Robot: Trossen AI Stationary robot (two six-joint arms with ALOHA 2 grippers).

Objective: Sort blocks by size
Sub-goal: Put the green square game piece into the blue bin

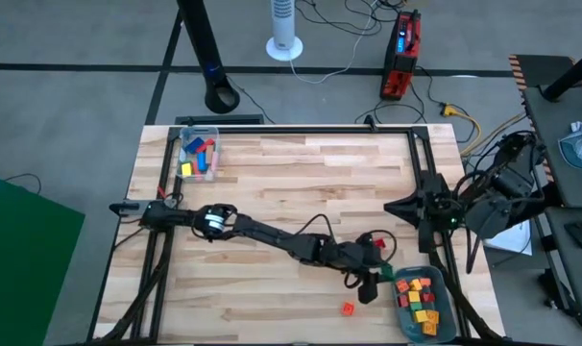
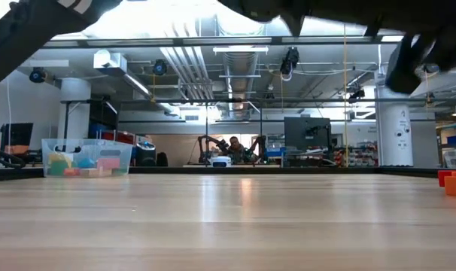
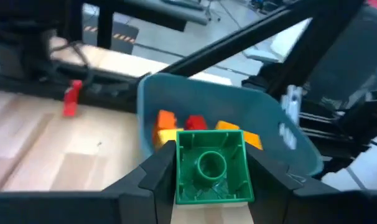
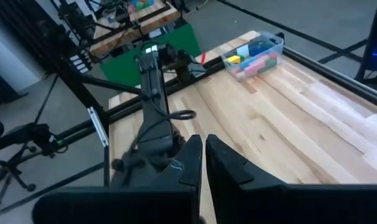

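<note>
A small green block point(image 3: 211, 168) with one round tube inside is lifted off the table, with my left gripper point(image 3: 210, 186) shut on it. In the high view this gripper point(image 1: 379, 279) is at the near right, beside the grey-blue tray point(image 1: 448, 309). The tray point(image 3: 282, 134) holds several orange, red and yellow blocks point(image 3: 176, 124). One red-orange block point(image 1: 348, 308) lies alone on the wood near the front edge. My right gripper point(image 4: 204, 155) is shut on nothing, raised at the table's right edge point(image 1: 399, 205). My left gripper pinches the green block by two opposite side faces point(image 3: 180, 169) between its two fingers point(image 3: 152, 177). The fingers come nearly level, slanting a little down, from the table's left. The block is clear of the table, its hollow underside toward the wrist camera, just short of the tray's rim.
A clear plastic box point(image 1: 199, 154) with blue, pink, red and yellow blocks stands at the far left corner point(image 2: 85, 158). The black frame rails run along the table's edges point(image 1: 301, 128). Bare wood lies across the middle point(image 1: 310, 183).
</note>
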